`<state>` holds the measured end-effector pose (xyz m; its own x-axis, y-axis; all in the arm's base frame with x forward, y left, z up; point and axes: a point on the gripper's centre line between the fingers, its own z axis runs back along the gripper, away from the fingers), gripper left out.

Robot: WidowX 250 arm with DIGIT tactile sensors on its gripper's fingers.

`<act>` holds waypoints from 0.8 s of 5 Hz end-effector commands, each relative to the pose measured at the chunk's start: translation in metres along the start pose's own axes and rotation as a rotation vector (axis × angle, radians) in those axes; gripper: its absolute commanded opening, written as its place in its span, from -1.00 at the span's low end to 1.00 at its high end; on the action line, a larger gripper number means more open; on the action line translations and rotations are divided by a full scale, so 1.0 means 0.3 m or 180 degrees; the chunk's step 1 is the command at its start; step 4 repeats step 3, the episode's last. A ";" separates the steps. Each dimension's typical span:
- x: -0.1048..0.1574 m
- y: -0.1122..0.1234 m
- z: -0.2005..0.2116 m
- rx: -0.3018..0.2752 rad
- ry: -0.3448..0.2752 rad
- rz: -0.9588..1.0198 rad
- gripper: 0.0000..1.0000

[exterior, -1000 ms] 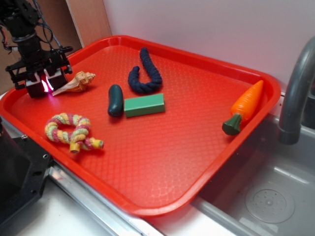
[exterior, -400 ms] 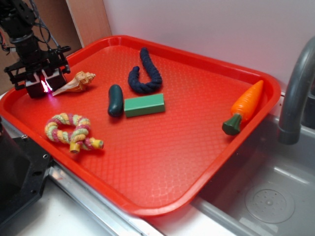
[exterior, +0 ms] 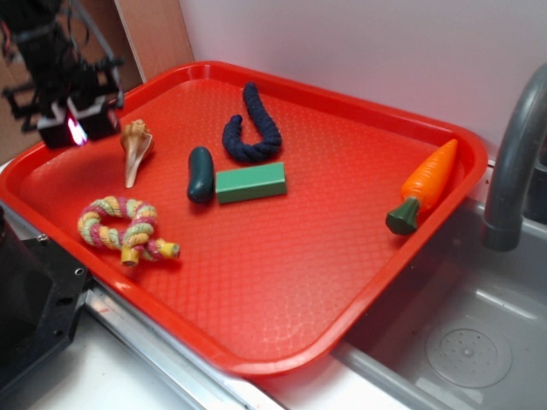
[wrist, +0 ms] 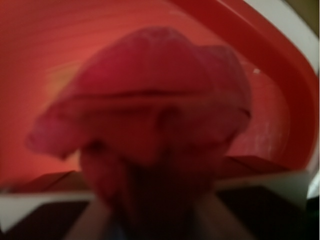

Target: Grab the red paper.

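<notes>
Holding the red paper [wrist: 145, 115] pinched in our jaws above the tray's [exterior: 342, 282] far-left corner, we judge the wrinkly ball could slip out if the grip loosens.

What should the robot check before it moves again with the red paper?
1. Red paper between the fingers: ok; the wrist view shows it filling the space right in front of the camera.
2. Gripper off the tray: ok, it looks raised near the tray's left corner.
3. Grip firm: cannot tell, the wrist view is blurred.
4. Shell out of the way: ok, it lies on the tray to the right of the gripper and apart from it.
5. Rope ring, pickle and green block away from the gripper: ok.
</notes>
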<state>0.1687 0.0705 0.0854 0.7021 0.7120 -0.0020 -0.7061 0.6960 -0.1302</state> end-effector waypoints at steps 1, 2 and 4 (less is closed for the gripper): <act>-0.159 -0.098 0.354 -0.0137 0.0065 -0.0908 -1.00; -0.170 -0.127 0.450 -0.0026 0.0098 -0.1084 -1.00; -0.173 -0.140 0.428 0.0100 0.0052 -0.1193 -1.00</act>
